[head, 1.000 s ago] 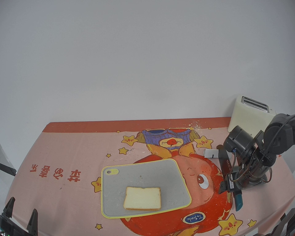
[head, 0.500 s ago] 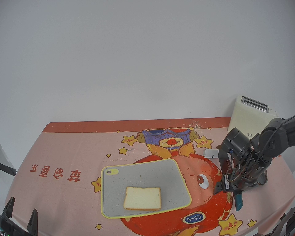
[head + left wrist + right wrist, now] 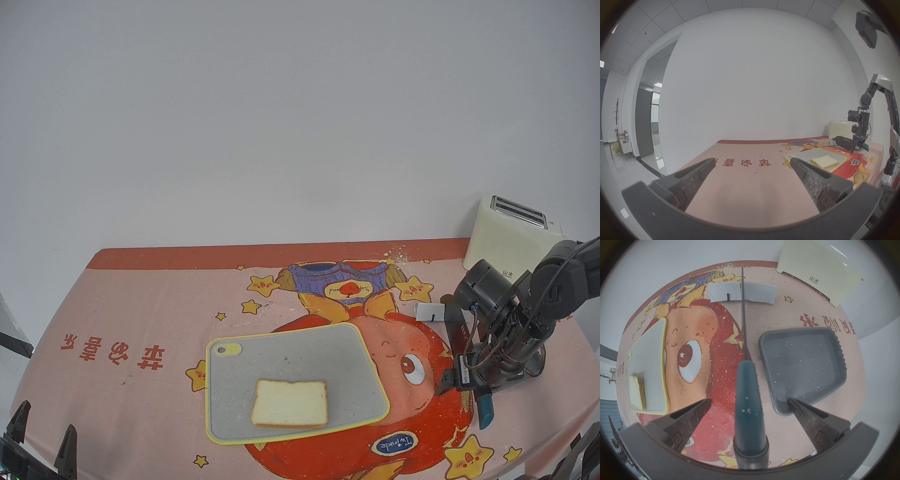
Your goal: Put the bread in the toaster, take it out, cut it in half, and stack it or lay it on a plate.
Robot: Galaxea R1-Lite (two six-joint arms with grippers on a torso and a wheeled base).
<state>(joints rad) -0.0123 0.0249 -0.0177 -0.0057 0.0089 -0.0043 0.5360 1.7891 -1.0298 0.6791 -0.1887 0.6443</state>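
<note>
- Table (image 3: pixel 125 300), covered with a pink cartoon cloth, carries everything.
- Cutting board (image 3: pixel 312 356): grey with a yellow rim, mid-table, closer to the near edge.
- Toaster (image 3: pixel 509 234): cream, at the far right corner, slots up.
- Tray (image 3: pixel 803 365): dark grey and crumb-dusted, by the right edge, just beside the knife on the side away from the board.
- Right gripper (image 3: pixel 748 400): low over the knife handle, fingers spread wide on either side of it. No finger contact with the handle visible.
- Left gripper (image 3: pixel 752 161): at the near left corner, fingers wide apart, nothing between them.
- Bread (image 3: pixel 290 403): one whole slice, flat on the near part of the board.
- Knife (image 3: pixel 484 406): teal handle toward the near edge, dark blade pointing at the far edge, between board and tray.
- Grey holder (image 3: pixel 430 311): small slotted piece at the blade's far end, near the toaster.
</note>
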